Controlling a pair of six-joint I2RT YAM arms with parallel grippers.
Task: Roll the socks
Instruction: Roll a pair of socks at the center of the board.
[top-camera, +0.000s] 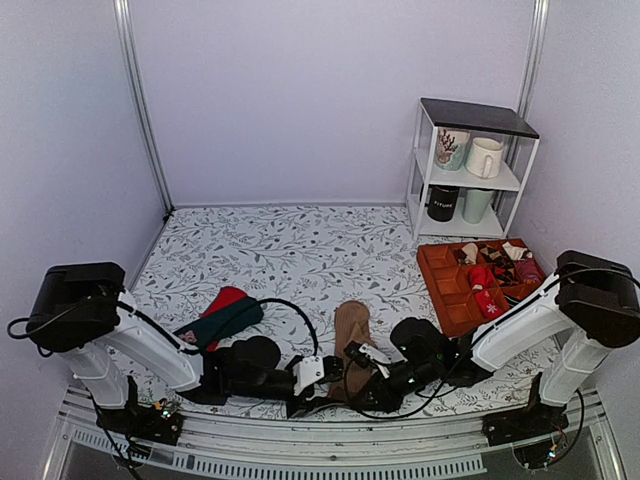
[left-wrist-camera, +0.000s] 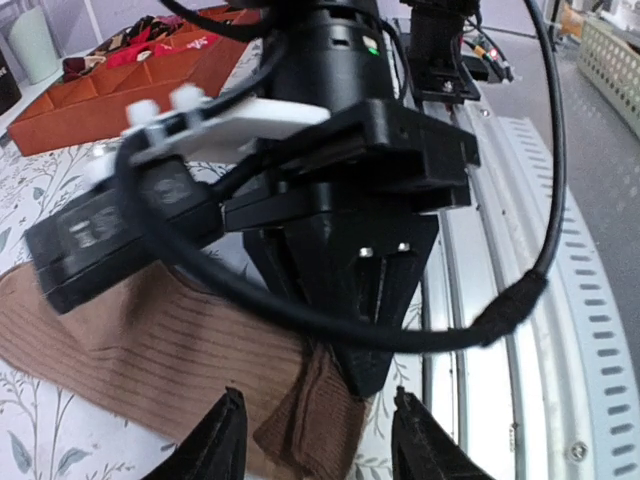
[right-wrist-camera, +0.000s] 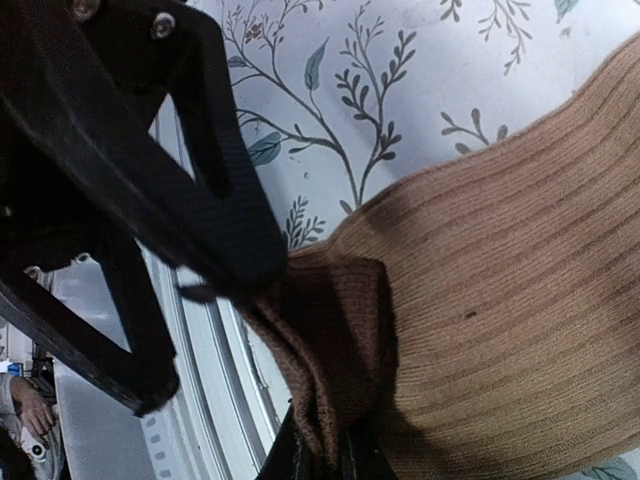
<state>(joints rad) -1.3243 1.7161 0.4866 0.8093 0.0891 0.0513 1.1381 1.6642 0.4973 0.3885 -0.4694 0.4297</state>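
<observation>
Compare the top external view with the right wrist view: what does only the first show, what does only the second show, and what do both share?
Only the top external view shows the mug shelf, the orange tray and the red and green socks. Only the right wrist view shows, close up, the right pincer pinching a folded end of the tan socks. Both show the tan socks lying on the leaf-patterned table.
</observation>
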